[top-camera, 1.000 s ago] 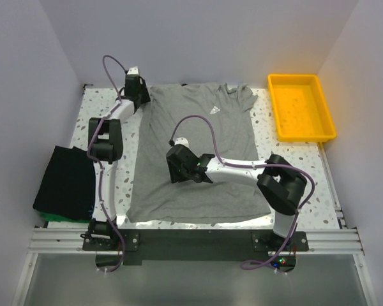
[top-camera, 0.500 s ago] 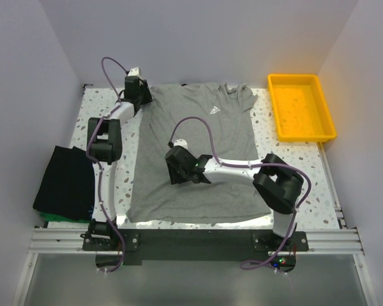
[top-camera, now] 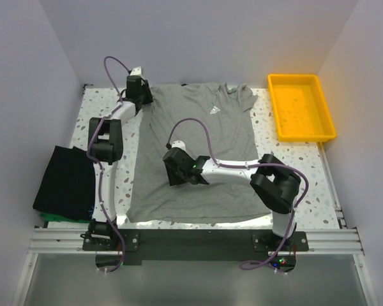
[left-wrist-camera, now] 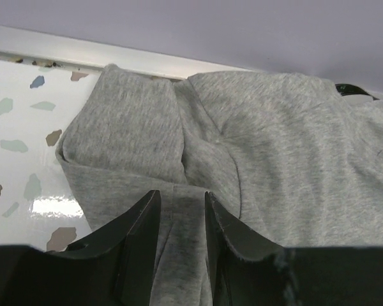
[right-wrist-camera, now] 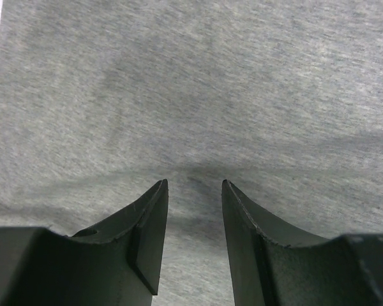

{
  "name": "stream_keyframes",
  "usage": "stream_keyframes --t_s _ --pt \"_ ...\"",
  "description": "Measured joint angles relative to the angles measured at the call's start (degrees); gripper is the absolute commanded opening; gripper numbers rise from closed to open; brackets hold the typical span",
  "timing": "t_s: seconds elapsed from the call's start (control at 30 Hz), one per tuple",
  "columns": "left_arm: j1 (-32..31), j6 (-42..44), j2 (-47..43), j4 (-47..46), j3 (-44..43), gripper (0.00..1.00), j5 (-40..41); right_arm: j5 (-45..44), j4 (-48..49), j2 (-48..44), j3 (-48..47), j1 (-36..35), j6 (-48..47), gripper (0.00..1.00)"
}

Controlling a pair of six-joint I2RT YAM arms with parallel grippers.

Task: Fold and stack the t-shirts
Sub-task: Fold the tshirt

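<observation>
**Top external.** The heather-grey t-shirt (top-camera: pixel 201 137) lies flat and face up in the middle of the speckled table (top-camera: pixel 271 137), collar at the far edge and hem near the arm bases. Bare table runs down both its long sides, with more of it on the right. The yellow tray (top-camera: pixel 301 105) stands at the far right, apart from the shirt. A folded black t-shirt (top-camera: pixel 67 182) lies at the near left over a green one (top-camera: pixel 50 218), of which only an edge shows. Both are well apart from the grey shirt.

The left gripper (top-camera: pixel 142 97) is at the shirt's far left sleeve. The right gripper (top-camera: pixel 172 174) is over the shirt's left-centre, inside its outline. Against the earlier frames, the right gripper has barely moved. The left gripper is almost where it was, and the shirt's outline is unchanged.

**Left wrist.** The left gripper (left-wrist-camera: pixel 180 199) straddles a raised fold of the grey sleeve (left-wrist-camera: pixel 124 134). The jaws stand apart with cloth between them. Whether the fingers already pinch it cannot be told. The sleeve's edge ends just short of the far rail (left-wrist-camera: pixel 83 54), with open table to its left.

**Right wrist.** The right gripper (right-wrist-camera: pixel 195 185) is released. Its jaws are spread over flat grey cloth, with a faint crease between the tips and nothing held. The shirt's left edge shows at the frame's left margin.
</observation>
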State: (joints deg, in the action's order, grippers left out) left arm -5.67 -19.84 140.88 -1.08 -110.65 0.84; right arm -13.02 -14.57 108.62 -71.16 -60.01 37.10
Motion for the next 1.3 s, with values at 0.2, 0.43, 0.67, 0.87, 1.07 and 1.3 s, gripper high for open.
stream_keyframes --t_s 0.2,0.43,0.67,0.87,1.07,1.3 --pt "-0.13 0.09 0.04 0.46 -2.05 0.27 0.0 -0.42 -0.02 0.0 -0.22 -0.26 -0.02 0.43" --pt "-0.13 0.98 0.04 0.66 -2.08 0.27 0.07 -1.57 -0.42 0.61 -2.58 -1.84 -0.28 0.43" --pt "-0.13 1.57 0.81 3.67 -3.91 0.48 1.84 -1.73 -0.61 0.94 -3.87 -3.5 -0.33 0.43" --pt "-0.13 1.4 3.04 5.16 -5.92 0.41 2.38 -2.45 -0.83 0.94 -3.98 -3.54 -0.42 0.43" --pt "-0.13 0.83 4.2 5.42 -5.95 0.22 2.64 -2.54 -0.9 0.96 -4.07 -3.56 -0.55 0.43" --pt "-0.13 0.85 2.71 3.63 -3.28 0.14 3.23 -2.56 -1.18 2.43 -5.79 -4.15 -0.74 0.43"
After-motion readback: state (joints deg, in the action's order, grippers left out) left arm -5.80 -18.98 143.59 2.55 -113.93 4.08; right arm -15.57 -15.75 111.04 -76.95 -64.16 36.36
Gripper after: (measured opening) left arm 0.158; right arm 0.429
